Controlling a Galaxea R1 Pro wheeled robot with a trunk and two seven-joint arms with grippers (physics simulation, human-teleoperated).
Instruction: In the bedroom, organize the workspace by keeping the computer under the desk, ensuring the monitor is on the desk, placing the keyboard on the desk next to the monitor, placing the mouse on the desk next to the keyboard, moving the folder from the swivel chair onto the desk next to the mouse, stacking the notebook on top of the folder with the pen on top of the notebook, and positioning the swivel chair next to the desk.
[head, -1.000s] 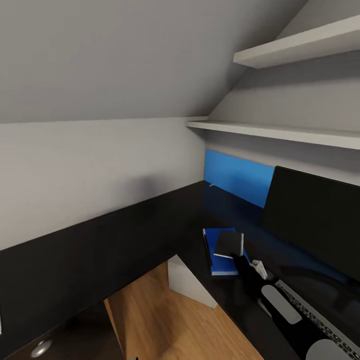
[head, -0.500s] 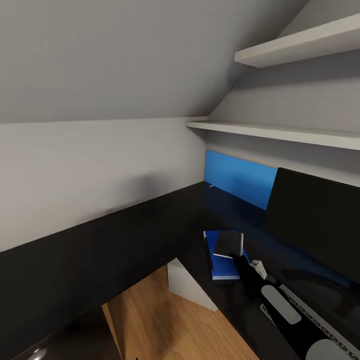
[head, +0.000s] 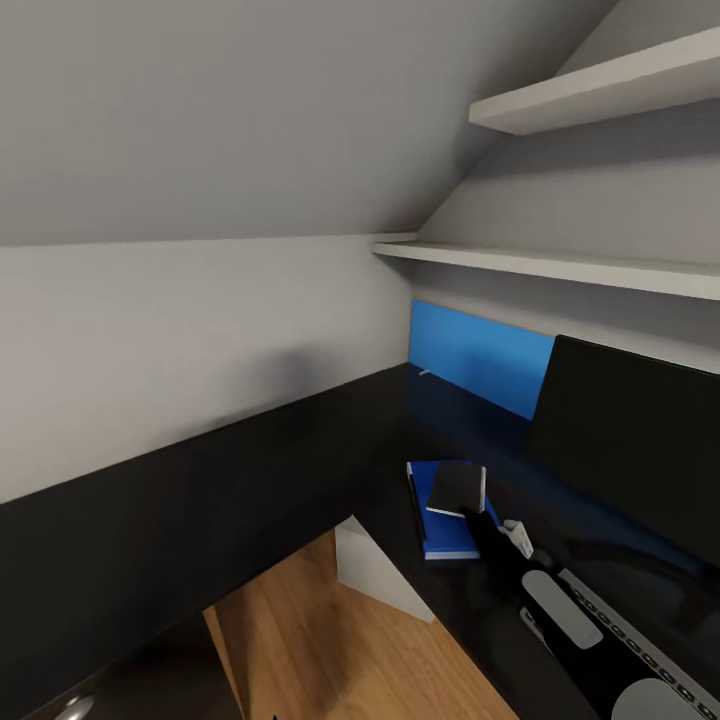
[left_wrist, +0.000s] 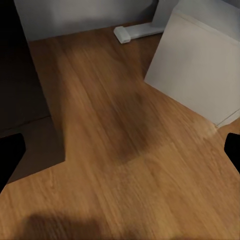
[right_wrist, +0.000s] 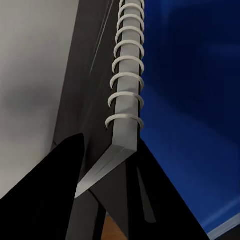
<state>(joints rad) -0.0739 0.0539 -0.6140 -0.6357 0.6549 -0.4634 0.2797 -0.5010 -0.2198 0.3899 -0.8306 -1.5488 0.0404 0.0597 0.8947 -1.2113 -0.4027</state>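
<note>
Right gripper (head: 478, 515) gripping notebook (head: 458, 487) by one edge, jaws pinching its spiral-bound side in right wrist view (right_wrist: 122, 130); notebook hovering tilted over folder (head: 440, 515), seemingly not yet laid flat. Folder already lying on desk (head: 250, 480), near monitor (head: 630, 440). Keyboard (head: 640, 640) showing partly at desk edge beside right arm. Computer (head: 375, 570) standing under desk on wooden floor (left_wrist: 115, 150). Left gripper (left_wrist: 120, 165) hanging open over floor, holding nothing. Remaining, by judgement: releasing notebook, adding pen, positioning chair.
</note>
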